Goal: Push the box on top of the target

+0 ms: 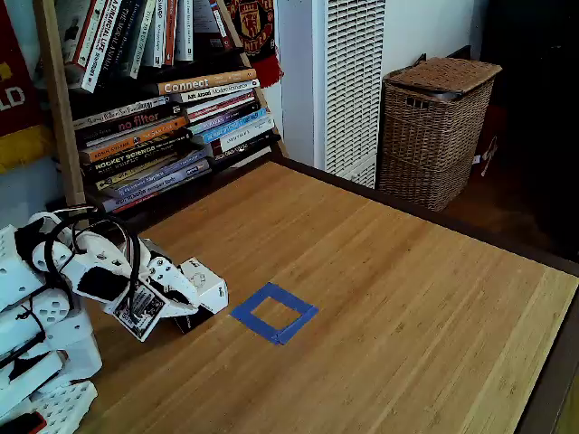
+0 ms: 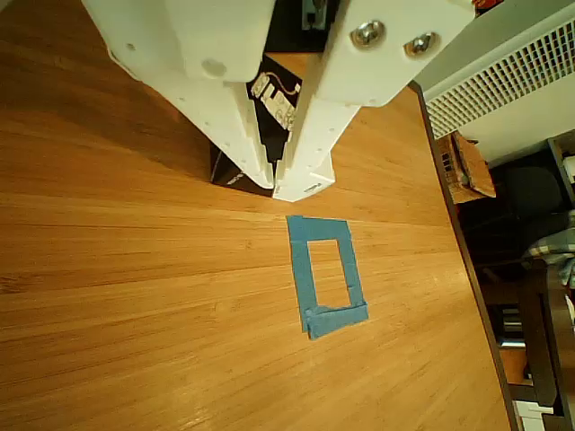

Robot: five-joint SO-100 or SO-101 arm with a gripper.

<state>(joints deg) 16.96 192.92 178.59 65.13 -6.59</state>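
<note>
The box (image 1: 208, 282), a small cube with a white top and black printed sides, sits on the wooden table at the left of the fixed view. My white gripper (image 1: 192, 304) leans down against its near-left side, fingers together. In the other view the fingertips of the gripper (image 2: 283, 178) nearly touch, and the box's dark side (image 2: 232, 171) shows behind and between them. The target (image 1: 256, 327), a hollow square of blue tape, lies just to the right of the box with a small gap of wood between them. The target (image 2: 299, 260) sits right below the fingertips in the other view.
A flat printed tag (image 1: 140, 312) hangs on the arm beside the box. A leaning bookshelf (image 1: 163, 99) stands behind the table's left corner, and a wicker basket (image 1: 434, 127) beyond its far edge. The table (image 1: 407, 298) stretches wide to the right of the tape.
</note>
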